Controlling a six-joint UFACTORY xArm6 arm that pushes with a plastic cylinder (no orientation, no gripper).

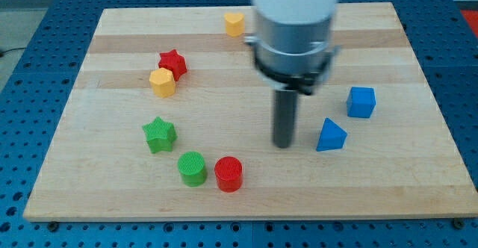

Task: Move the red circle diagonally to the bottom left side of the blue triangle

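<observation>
The red circle (228, 174) stands near the board's bottom edge, touching or nearly touching the green circle (192, 168) on its left. The blue triangle (331, 136) lies to the right of the middle. My tip (283, 145) rests on the board just left of the blue triangle, with a small gap between them. The tip is up and to the right of the red circle, well apart from it.
A blue cube (361, 101) sits up and right of the triangle. A green star (159, 134), a red star (172, 63) touching a yellow hexagon (162, 82), and a yellow block (234, 23) at the top. The wooden board (112, 196) ends in blue perforated table.
</observation>
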